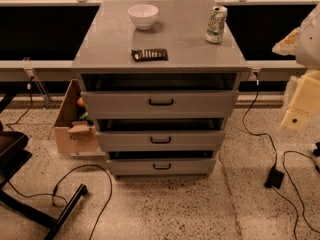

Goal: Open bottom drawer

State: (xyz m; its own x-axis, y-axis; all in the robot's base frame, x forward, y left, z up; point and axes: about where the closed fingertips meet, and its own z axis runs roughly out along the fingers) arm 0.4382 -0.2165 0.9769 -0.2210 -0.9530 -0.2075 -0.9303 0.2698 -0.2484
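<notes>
The grey cabinet (160, 44) has three drawers, each with a black bar handle. The bottom drawer (161, 166) is the narrowest front, lowest, close to the floor, with a small handle (161, 166). A dark gap shows above its front. The middle drawer (160, 140) and top drawer (160, 103) sit above it. My gripper (301, 106) is a cream-coloured part at the right edge, well to the right of the cabinet and apart from every drawer, at about the top drawer's height.
On the cabinet top stand a white bowl (143, 15), a green-white can (216, 24) and a dark snack bag (149, 54). A cardboard box (72, 124) sits left of the cabinet. Cables (265, 139) and a black adapter (274, 177) lie on the floor; a black chair base (30, 204) stands at the lower left.
</notes>
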